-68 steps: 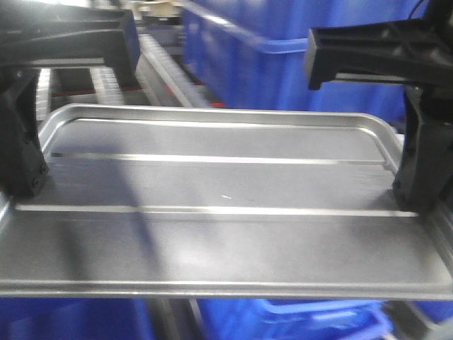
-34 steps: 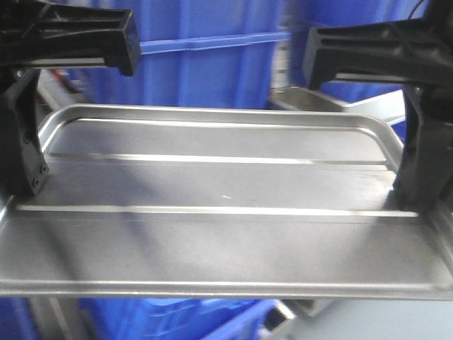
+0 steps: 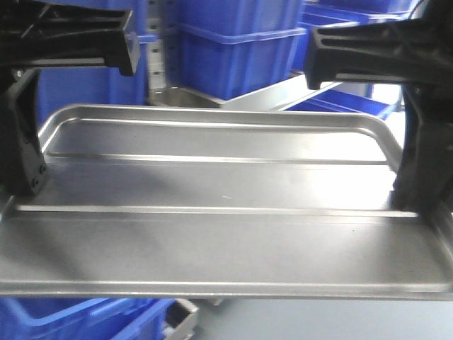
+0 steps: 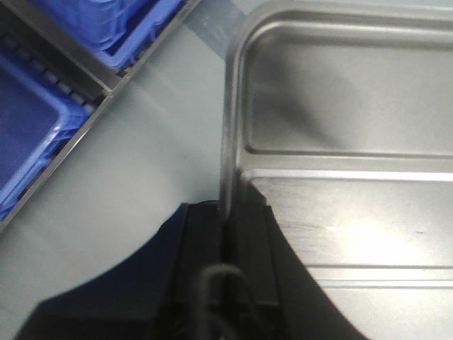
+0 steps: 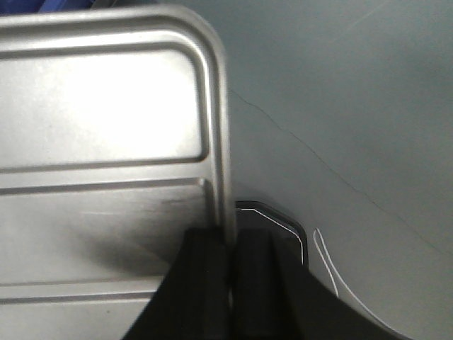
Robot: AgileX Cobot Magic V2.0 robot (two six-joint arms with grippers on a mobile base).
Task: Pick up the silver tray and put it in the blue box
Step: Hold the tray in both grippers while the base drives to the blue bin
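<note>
Tray (image 3: 226, 241) hung level aloft, jaws of left gripper (image 4: 228, 216) and right gripper (image 5: 231, 239) pinched on its end rims. Carry step, seemingly; next needed lowering into blue box (image 3: 233, 60) beyond it.

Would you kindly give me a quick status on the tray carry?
Left gripper and right gripper shut on silver tray ends. Tray level, aloft. Blue crates ahead.

left end effector (image 4: 228, 234): clamped on silver tray (image 4: 347, 134) rim | blue crates (image 4: 28, 134): upper left, apart from tray
</note>
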